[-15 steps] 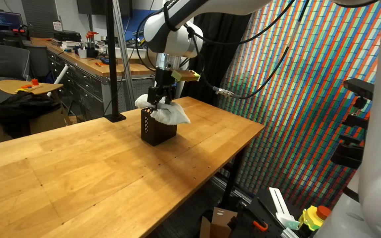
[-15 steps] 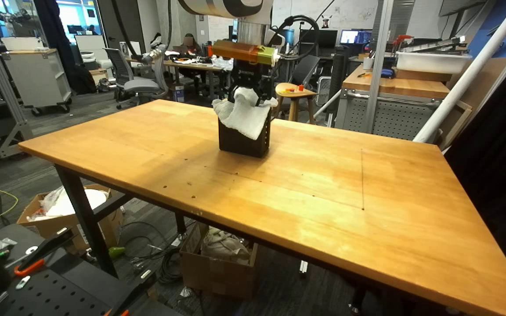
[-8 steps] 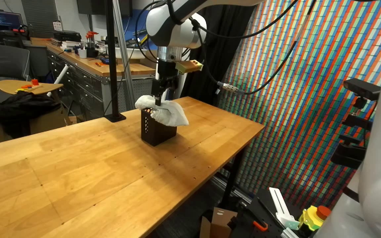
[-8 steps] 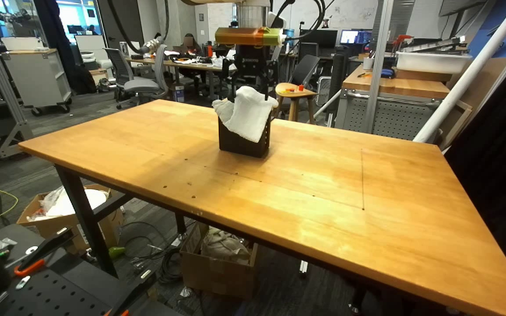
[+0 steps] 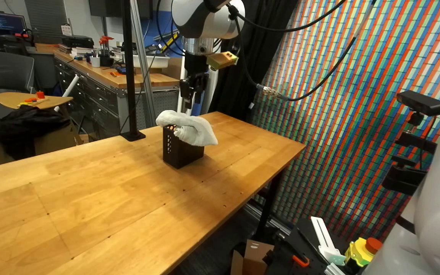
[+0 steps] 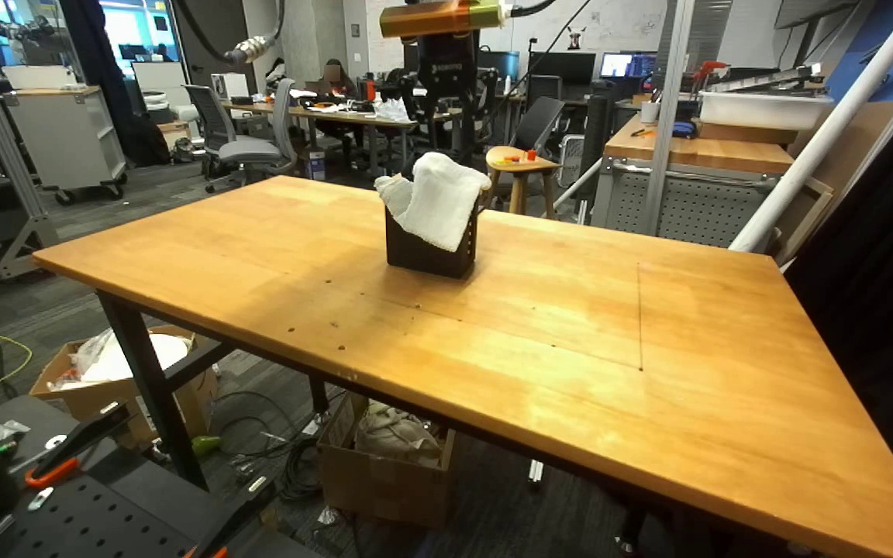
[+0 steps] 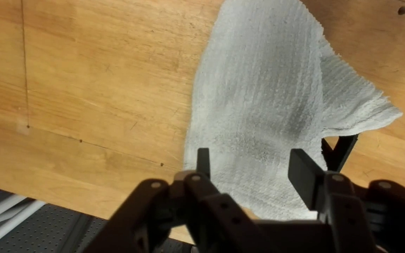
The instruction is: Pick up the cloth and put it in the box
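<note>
The white cloth (image 5: 195, 130) lies draped over the top of the black box (image 5: 181, 153), with an end hanging down outside its wall. In an exterior view the cloth (image 6: 444, 203) covers most of the rim of the box (image 6: 425, 256). My gripper (image 5: 190, 102) is above the cloth, apart from it. In the wrist view the gripper (image 7: 250, 157) is open, with nothing between its pads (image 7: 302, 179). There the cloth (image 7: 258, 80) spreads below the fingers and hides nearly all of the box; only a dark corner of the box (image 7: 343, 151) shows.
The box stands on a wooden table (image 5: 101, 198), which also shows in an exterior view (image 6: 609, 403). A black post (image 5: 129, 76) rises at the table's edge near the box. A cable (image 5: 319, 84) hangs from the arm.
A second ago the gripper was down at the cloth on the box. It has closed a little, left the cloth and risen straight up. The cloth stays draped on the box.
</note>
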`<state>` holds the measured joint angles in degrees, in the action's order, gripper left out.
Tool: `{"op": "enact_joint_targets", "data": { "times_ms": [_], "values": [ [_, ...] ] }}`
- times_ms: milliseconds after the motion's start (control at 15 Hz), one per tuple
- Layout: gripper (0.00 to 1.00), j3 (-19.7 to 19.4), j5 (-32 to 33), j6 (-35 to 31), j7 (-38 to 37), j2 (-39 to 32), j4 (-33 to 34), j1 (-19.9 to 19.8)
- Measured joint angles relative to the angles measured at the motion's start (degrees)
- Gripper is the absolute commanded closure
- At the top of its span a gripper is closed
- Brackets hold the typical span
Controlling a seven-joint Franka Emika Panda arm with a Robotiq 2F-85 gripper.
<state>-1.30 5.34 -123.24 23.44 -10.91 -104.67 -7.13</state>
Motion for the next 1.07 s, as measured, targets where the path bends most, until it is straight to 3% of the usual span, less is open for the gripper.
{"op": "enact_joint_targets", "data": {
  "times_ms": [267, 1067],
  "values": [
    [0.99, 0.01, 0.14, -0.02, -0.26, 0.02, 0.08, 0.56],
    [0.99, 0.06, -1.06, -0.28, -0.18, -3.52, 0.43, 1.03]
  ]
}}
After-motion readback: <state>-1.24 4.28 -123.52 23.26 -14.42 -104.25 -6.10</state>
